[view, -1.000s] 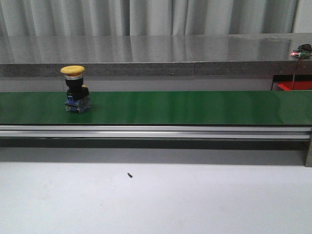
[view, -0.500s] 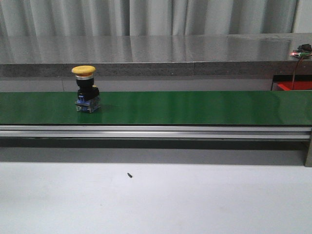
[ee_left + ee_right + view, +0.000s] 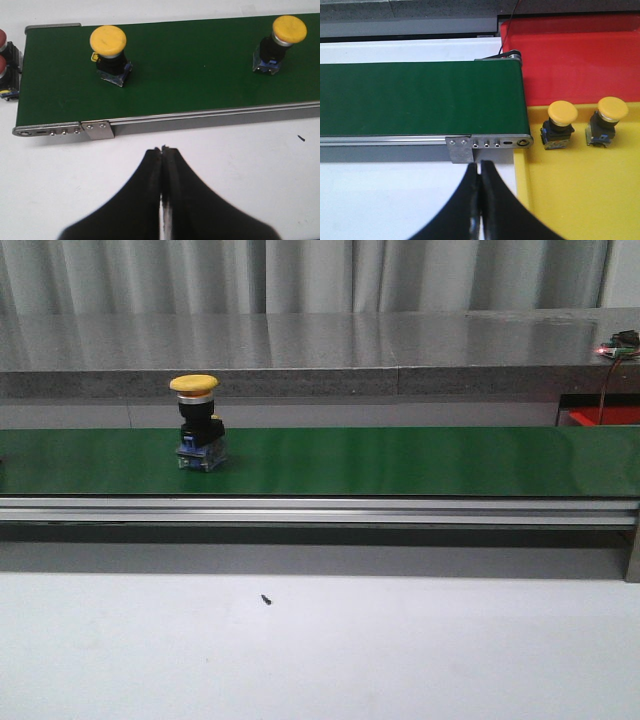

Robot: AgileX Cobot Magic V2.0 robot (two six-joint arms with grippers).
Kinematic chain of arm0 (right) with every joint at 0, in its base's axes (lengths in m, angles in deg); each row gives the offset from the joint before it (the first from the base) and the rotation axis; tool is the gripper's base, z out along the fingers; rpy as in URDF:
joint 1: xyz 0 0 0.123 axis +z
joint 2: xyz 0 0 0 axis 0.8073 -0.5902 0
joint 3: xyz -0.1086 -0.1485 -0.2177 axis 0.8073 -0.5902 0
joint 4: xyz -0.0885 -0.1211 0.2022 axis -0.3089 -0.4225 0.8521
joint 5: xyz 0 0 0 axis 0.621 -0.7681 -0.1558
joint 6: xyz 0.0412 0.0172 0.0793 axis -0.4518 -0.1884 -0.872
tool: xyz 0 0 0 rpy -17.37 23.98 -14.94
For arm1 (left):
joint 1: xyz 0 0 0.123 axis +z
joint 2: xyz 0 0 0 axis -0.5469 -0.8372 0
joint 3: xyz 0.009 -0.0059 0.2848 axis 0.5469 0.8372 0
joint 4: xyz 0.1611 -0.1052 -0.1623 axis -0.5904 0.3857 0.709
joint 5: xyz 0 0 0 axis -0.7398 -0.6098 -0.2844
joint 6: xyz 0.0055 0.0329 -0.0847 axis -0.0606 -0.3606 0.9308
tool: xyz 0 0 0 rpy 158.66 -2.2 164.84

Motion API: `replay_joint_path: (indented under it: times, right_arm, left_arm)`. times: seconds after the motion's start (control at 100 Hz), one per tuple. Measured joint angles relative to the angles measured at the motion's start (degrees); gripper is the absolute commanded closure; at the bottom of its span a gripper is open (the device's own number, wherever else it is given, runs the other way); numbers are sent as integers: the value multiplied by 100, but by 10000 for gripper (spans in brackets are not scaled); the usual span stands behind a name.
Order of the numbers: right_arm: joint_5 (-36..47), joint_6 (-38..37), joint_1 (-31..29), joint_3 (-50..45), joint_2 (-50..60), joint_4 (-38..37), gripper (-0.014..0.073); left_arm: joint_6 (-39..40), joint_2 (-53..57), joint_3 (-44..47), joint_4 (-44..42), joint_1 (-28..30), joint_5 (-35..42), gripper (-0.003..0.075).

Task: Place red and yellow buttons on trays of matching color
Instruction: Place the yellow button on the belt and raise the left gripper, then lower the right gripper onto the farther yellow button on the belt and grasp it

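Left gripper (image 3: 163, 150): jaws pressed together, empty, over white table (image 3: 240, 165).
Right gripper (image 3: 480, 167): jaws together, empty.
Writing: none legible.
Yellow tray (image 3: 580, 200): two yellow buttons (image 3: 559, 125) upright.
Red tray (image 3: 570, 60): bare where visible.
Green belt (image 3: 400, 460): yellow button (image 3: 197, 422) upright, left part.

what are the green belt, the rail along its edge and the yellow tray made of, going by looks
Green belt: looks like smooth rubber or PVC sheet with a matte finish; flat, even colour with a faint sheen.
Rail: apparently brushed aluminium; silver-grey with long straight highlights, and screws in its end plate in the right wrist view.
Yellow tray: probably moulded plastic, semi-gloss; uniform colour, soft reflections and a raised rounded rim.
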Motion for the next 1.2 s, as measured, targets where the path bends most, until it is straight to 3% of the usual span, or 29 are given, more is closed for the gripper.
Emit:
replay_joint_path:
  times: [0.34,0.62,1.0,1.2]
  right_arm:
    - [41,0,0,0,0,0,660]
    - [232,0,0,11,-38,-294,660]
    - [94,0,241,924,-1389,-357,660]
    - [-222,0,705,1757,-2284,-357,655]
  left_arm:
    - [-61,1519,1049,0,0,251,740]
    - [-61,1898,1355,0,0,211,740]
    - [-61,1898,1360,0,0,212,740]
    - [-61,1898,1360,0,0,212,740]
